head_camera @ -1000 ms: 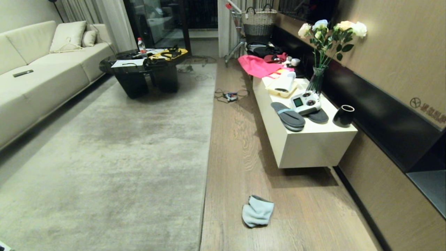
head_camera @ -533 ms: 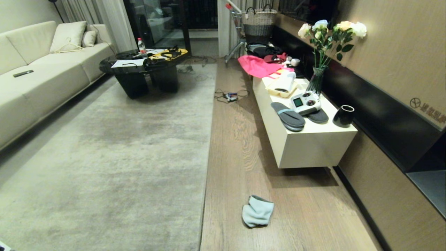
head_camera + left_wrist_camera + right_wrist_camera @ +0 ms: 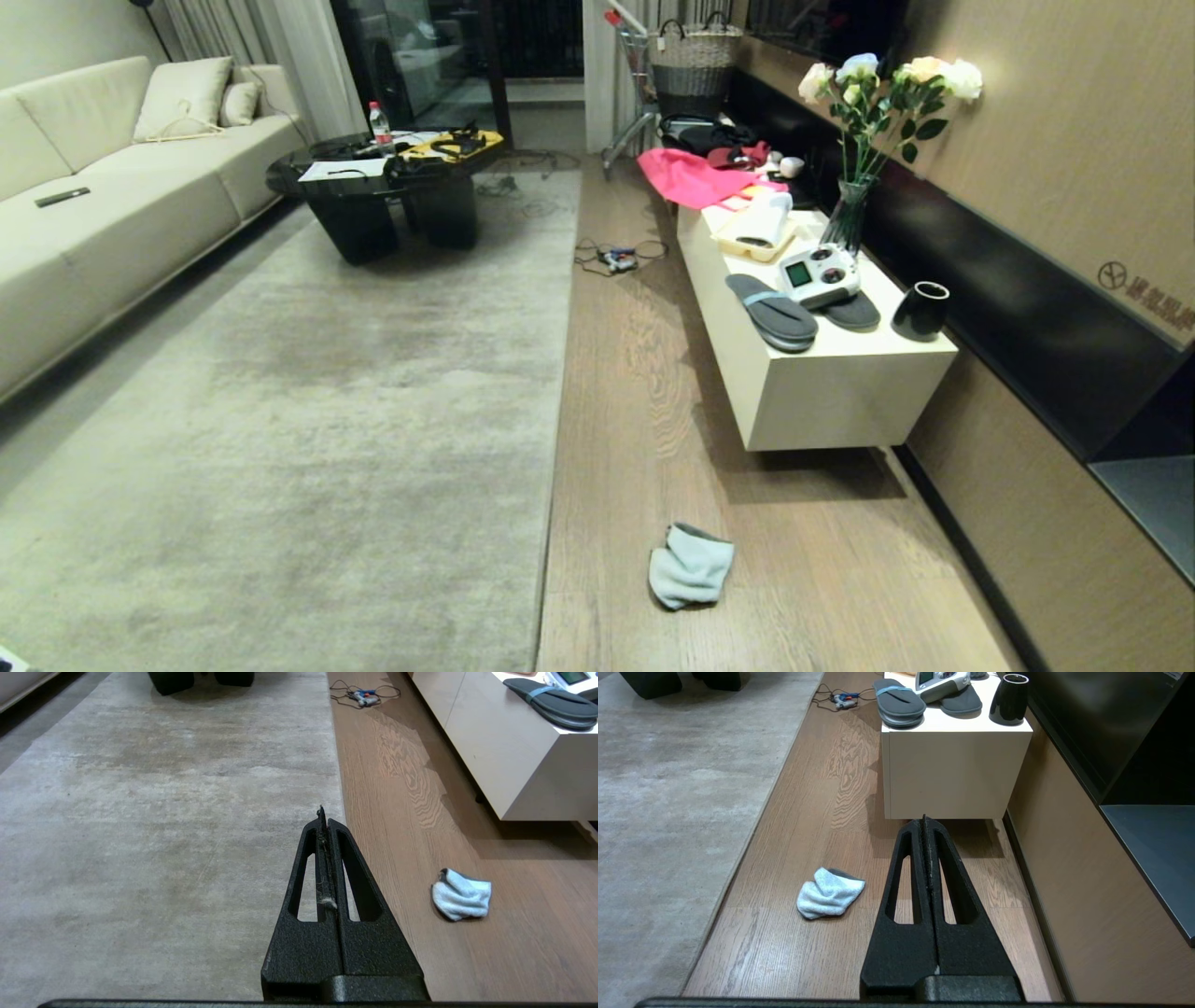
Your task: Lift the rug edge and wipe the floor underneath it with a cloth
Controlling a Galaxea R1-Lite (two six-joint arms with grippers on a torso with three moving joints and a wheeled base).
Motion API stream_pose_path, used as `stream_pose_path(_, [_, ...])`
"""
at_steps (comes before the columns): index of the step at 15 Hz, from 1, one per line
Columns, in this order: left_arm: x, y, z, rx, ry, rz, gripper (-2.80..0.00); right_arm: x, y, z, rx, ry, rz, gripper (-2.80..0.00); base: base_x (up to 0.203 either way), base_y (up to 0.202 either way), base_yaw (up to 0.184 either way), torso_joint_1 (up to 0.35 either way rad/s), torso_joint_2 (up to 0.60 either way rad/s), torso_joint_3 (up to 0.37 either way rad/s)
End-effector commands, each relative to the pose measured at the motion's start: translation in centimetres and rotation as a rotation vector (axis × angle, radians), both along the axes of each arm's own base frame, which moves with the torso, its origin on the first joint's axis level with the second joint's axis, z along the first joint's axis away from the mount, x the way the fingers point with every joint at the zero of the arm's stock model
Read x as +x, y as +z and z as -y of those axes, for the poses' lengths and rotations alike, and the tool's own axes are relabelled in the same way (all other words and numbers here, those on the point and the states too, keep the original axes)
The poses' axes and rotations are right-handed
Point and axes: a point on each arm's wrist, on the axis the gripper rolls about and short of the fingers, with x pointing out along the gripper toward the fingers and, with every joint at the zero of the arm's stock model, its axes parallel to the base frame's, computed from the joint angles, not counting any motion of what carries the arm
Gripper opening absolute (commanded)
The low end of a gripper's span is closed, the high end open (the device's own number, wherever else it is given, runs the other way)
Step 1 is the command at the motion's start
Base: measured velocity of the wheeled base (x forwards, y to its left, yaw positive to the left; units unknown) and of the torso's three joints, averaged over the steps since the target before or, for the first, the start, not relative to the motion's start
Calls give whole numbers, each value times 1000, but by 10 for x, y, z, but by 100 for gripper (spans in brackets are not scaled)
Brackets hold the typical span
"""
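A pale blue crumpled cloth (image 3: 691, 566) lies on the wood-plank floor (image 3: 635, 392), a short way right of the rug edge (image 3: 556, 411). That straight edge runs away from me and lies flat. The cloth (image 3: 461, 900) also shows in the left wrist view, right of my left gripper (image 3: 323, 814), which is shut and empty and hangs above the rug edge (image 3: 337, 774). In the right wrist view the cloth (image 3: 829, 899) lies left of my right gripper (image 3: 925, 820), shut and empty over the floor (image 3: 817, 812). Neither arm shows in the head view.
A low white cabinet (image 3: 822, 392) stands on the right, bearing slippers (image 3: 773, 313), a controller, a black cup (image 3: 920, 308) and a flower vase. Cables (image 3: 618, 257) lie on the floor further on. A black coffee table (image 3: 392, 187) and a sofa (image 3: 93, 205) border the rug.
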Motion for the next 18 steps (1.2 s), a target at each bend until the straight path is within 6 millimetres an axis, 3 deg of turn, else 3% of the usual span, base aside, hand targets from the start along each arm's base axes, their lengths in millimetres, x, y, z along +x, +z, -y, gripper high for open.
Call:
stream_pose_path(1, [0, 0, 0, 0, 0, -1, -280, 0, 0, 0, -1, 0, -1, -280, 0, 0, 0, 0, 0, 0])
stream_pose_path(18, [0, 0, 0, 0, 1, 1, -280, 0, 0, 0, -2, 0, -1, -280, 0, 0, 0, 0, 0, 0])
